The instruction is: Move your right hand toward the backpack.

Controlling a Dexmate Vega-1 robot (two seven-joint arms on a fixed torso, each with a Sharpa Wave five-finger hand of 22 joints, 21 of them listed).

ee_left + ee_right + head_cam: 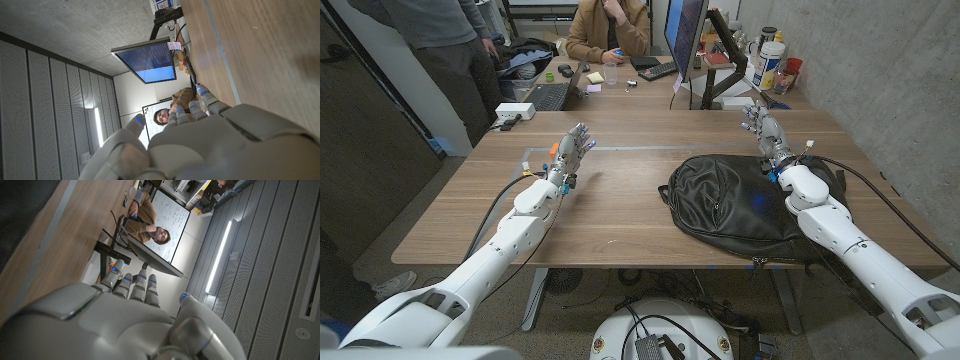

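Note:
A black leather backpack (pixel 740 203) lies flat on the right half of the wooden table (pixel 620 210). My right hand (pixel 767 134) hovers just beyond the backpack's far right edge, fingers apart and stretched away from me, holding nothing; its forearm passes over the backpack's right side. In the right wrist view the right hand (pixel 135 320) has its fingers reaching out with nothing in them, and a dark corner of the backpack (pixel 20 205) lies beside it. My left hand (pixel 570 152) stands above the left half of the table, fingers spread and empty; the left wrist view shows the left hand (pixel 200 145) likewise.
A monitor (pixel 685 40) on a stand rises at the table's far edge near my right hand. Behind it is a second desk with a laptop (pixel 550 93), a keyboard and bottles (pixel 772 60). One person sits there (pixel 610 25) and another stands at the far left (pixel 450 50).

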